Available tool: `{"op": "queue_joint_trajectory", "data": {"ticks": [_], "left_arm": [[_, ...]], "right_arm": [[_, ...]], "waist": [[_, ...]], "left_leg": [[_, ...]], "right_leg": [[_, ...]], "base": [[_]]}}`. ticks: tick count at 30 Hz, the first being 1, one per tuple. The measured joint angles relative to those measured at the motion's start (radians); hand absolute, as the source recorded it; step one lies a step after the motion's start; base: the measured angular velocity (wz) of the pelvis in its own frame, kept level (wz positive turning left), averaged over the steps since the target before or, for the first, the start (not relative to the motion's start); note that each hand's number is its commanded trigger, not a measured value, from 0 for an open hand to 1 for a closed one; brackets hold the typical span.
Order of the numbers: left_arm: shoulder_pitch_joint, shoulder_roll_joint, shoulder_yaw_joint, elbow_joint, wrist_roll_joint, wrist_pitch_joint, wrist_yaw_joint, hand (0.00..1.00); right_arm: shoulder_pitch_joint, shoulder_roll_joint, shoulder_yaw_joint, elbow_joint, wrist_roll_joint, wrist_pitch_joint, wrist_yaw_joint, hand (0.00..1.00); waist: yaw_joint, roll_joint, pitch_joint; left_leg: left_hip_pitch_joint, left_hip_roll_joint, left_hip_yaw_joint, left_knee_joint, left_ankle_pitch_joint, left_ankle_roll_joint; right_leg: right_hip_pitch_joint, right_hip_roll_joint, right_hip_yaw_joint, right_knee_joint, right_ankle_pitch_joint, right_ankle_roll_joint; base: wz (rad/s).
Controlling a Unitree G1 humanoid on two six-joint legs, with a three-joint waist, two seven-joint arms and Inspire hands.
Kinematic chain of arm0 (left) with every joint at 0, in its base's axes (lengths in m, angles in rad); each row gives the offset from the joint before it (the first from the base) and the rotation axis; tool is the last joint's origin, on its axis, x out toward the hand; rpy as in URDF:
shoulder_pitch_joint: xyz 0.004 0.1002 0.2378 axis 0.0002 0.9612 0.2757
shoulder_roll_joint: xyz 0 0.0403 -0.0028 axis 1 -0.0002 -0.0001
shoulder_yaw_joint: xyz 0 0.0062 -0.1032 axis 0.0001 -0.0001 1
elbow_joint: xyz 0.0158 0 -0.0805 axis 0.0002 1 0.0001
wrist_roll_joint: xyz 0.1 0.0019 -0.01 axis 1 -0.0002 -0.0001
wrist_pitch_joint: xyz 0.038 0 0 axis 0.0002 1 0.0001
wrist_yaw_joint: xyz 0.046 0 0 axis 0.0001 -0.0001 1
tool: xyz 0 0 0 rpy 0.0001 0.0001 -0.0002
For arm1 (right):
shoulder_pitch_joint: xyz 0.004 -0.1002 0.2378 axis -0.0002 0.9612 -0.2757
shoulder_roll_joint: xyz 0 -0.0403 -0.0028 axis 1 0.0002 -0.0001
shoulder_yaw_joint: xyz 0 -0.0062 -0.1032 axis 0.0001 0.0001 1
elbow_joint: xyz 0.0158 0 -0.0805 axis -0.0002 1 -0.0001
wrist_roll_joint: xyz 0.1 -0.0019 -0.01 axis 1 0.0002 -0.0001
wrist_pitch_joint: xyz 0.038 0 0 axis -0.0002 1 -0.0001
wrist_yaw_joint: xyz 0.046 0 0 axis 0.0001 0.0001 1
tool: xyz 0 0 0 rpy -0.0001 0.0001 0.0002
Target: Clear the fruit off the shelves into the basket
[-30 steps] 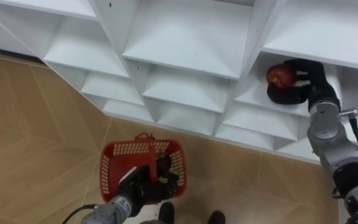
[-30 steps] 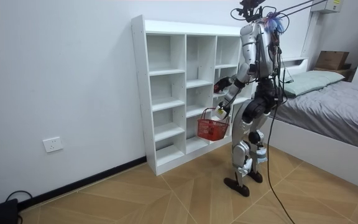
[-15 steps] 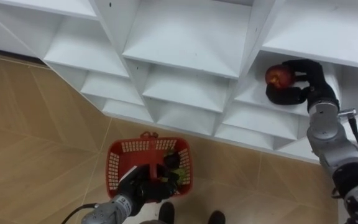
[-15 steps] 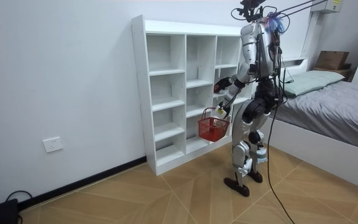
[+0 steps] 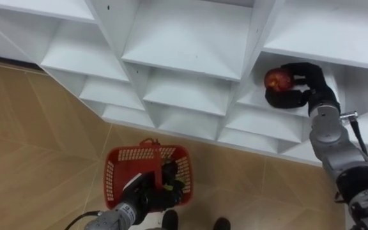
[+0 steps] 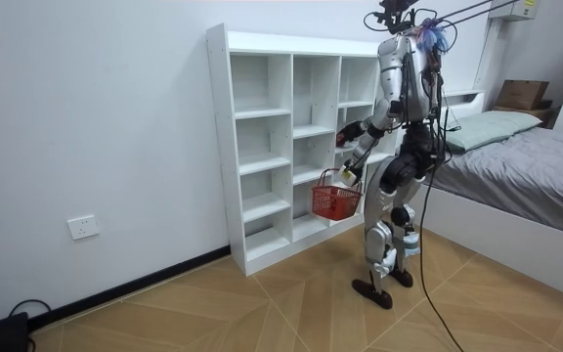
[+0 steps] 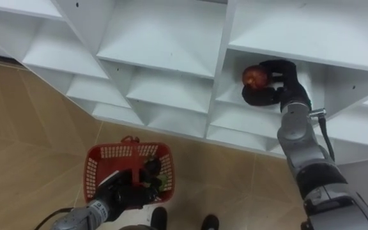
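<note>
Red and round, the apple (image 5: 275, 79) is held by the robot's black right hand (image 5: 304, 88), whose fingers curl over its top and far side with the thumb hooked beneath. It is inside a compartment toward the right of the white open-fronted shelf unit (image 5: 184, 45), close to that compartment's front edge. I cannot tell whether the fruit rests on the shelf board or is already lifted clear. The first risk is the grip itself. The apple is smooth and much of it bulges out of the hand, so a jolt could roll it out onto the herringbone wooden floor (image 5: 37, 147). A knock against the upright divider just beside it would likely do the same. Well apart from it, low and to the left, hangs the red plastic mesh basket (image 5: 117, 176). Its handle is gripped in the curled fingers of the left hand (image 5: 139, 195), and some dark and greenish items lie inside, too small to identify. The long carry down to it is the second risk. A release from too high, or off-centre, could send the apple bouncing off the rim or set the hanging basket swinging. In the room view the robot stands upright close to the shelf unit with a grey bed (image 6: 536, 186) behind it, so a deep reach downward could also unsettle its balance.
</note>
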Motion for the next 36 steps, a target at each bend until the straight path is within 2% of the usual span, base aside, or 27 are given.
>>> {"op": "queue_joint_trajectory", "data": {"ticks": [4,8,12,15,16,17,18,21,23,29,36], "left_arm": [[-0.006,0.0,0.012,0.0,0.0,-0.004,-0.018,1.0],[-0.007,-0.002,0.03,-0.016,0.0,-0.004,-0.019,1.0],[-0.01,-0.002,0.059,-0.021,0.0,-0.006,-0.017,1.0],[-0.011,-0.006,0.058,-0.025,0.002,-0.019,-0.016,1.0],[-0.012,-0.006,0.058,-0.031,0.002,-0.019,-0.016,1.0],[-0.011,-0.009,0.058,-0.035,0.003,-0.019,-0.016,1.0],[-0.011,-0.011,0.056,-0.038,0.002,-0.019,-0.016,1.0],[-0.005,-0.02,0.055,-0.04,0.001,-0.02,-0.017,1.0],[-0.001,-0.024,0.055,-0.043,0.001,-0.021,-0.019,1.0],[-0.002,-0.02,0.055,-0.044,0.002,-0.026,-0.019,1.0],[-0.003,-0.035,0.053,-0.056,0.003,-0.031,-0.02,1.0]], "right_arm": [[0.061,0.006,0.005,-0.118,-0.001,-0.001,0.062,1.0],[0.094,0.023,0.008,-0.157,-0.043,0.002,0.095,1.0],[0.135,0.049,0.009,-0.201,-0.042,0.0,0.116,1.0],[0.219,0.05,0.012,-0.289,-0.042,0.0,0.148,1.0],[0.253,0.05,0.021,-0.334,-0.04,0.0,0.17,1.0],[0.284,0.056,0.024,-0.371,-0.042,0.0,0.199,1.0],[0.297,0.058,0.029,-0.384,-0.041,0.0,0.21,1.0],[0.337,0.076,0.05,-0.395,-0.035,0.0,0.266,1.0],[0.353,0.078,0.054,-0.401,-0.033,0.001,0.303,1.0],[0.38,0.08,0.081,-0.463,-0.015,0.007,0.376,1.0],[0.457,0.103,0.105,-0.509,-0.021,0.011,0.474,1.0]], "waist": [[-0.015,-0.001,-0.0004],[-0.034,-0.001,-0.0009],[-0.054,0.0,-0.0022],[-0.055,0.001,-0.0078],[-0.056,0.001,-0.0125],[-0.06,0.003,-0.0214],[-0.062,0.004,-0.0245],[-0.065,0.007,-0.0278],[-0.068,0.009,-0.0332],[-0.087,0.011,-0.0379],[-0.084,0.017,-0.0368]], "left_leg": [[0.004,0.001,0.004,0.003,0.0,0.0],[0.021,0.001,0.004,0.003,0.0,0.0],[0.053,0.013,0.009,0.0,-0.001,0.0],[0.079,0.021,0.012,-0.005,-0.001,0.0],[0.088,0.022,0.014,-0.017,-0.002,-0.001],[0.088,0.024,0.014,-0.022,-0.002,-0.001],[0.091,0.024,0.015,-0.022,-0.002,-0.001],[0.129,0.025,0.026,-0.029,-0.002,-0.001],[0.163,0.025,0.032,-0.055,-0.002,-0.001],[0.193,0.035,0.036,-0.058,-0.002,-0.002],[0.194,0.037,0.048,-0.058,-0.003,-0.003]], "right_leg": [[0.006,0.0,0.0,0.0,0.0,0.001],[0.026,0.001,0.001,-0.013,0.0,0.002],[0.075,0.018,-0.002,-0.056,0.017,0.003],[0.114,0.03,0.0,-0.089,0.029,0.003],[0.117,0.033,0.0,-0.091,0.03,0.002],[0.117,0.034,0.0,-0.092,0.032,0.001],[0.119,0.035,0.0,-0.09,0.034,0.001],[0.152,0.036,0.009,-0.097,0.035,0.001],[0.174,0.037,0.013,-0.111,0.037,0.004],[0.223,0.053,0.016,-0.156,0.06,0.004],[0.218,0.057,0.027,-0.156,0.063,0.004]], "base": [[-0.01],[0.0],[-0.02],[-0.05],[0.0],[-0.04],[-0.07],[-0.11],[-0.08],[-0.04],[-0.04]]}}
